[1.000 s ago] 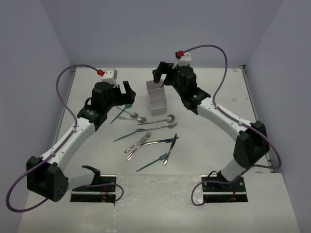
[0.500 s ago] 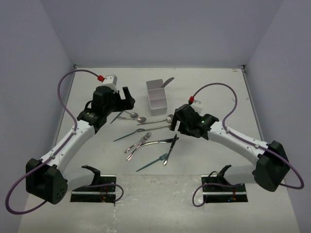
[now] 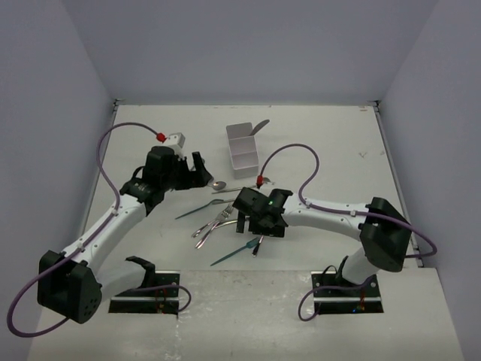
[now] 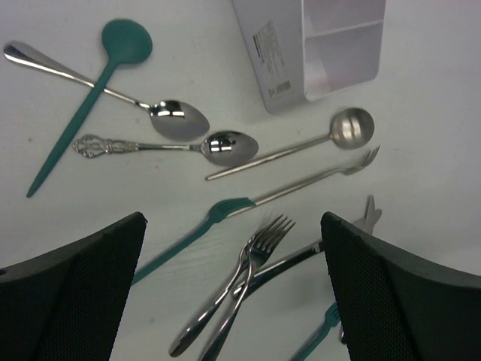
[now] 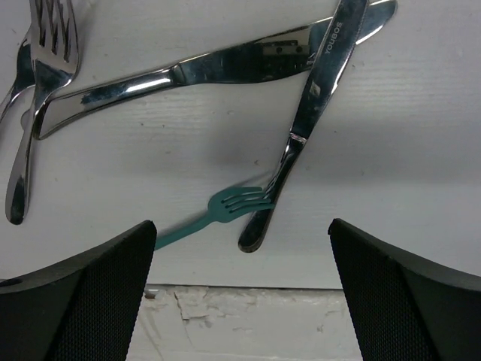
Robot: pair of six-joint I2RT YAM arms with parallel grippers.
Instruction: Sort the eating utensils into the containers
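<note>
The white container (image 3: 242, 150) stands at the back centre with one silver utensil (image 3: 259, 126) leaning out of it; its compartments (image 4: 342, 37) also show in the left wrist view. The other eating utensils lie loose: a teal spoon (image 4: 113, 47), silver spoons (image 4: 179, 119), a round-bowled spoon (image 4: 352, 126), a teal fork (image 4: 222, 209), two crossed silver forks (image 4: 259, 248). My left gripper (image 3: 201, 171) (image 4: 231, 226) hangs open above them, empty. My right gripper (image 3: 252, 226) (image 5: 242, 248) is open and empty over two silver knives (image 5: 225, 64) and a small teal fork (image 5: 237, 201).
The table's front edge (image 5: 248, 289) runs just below the right gripper, with a lower cracked surface beyond it. Grey walls close in the table on the left, back and right. Both arm bases (image 3: 146, 289) sit at the near edge.
My right arm has swung from above the container down to the knives near the front edge, leaving a silver utensil leaning in the container. My left gripper has shifted lower and towards the front edge.
</note>
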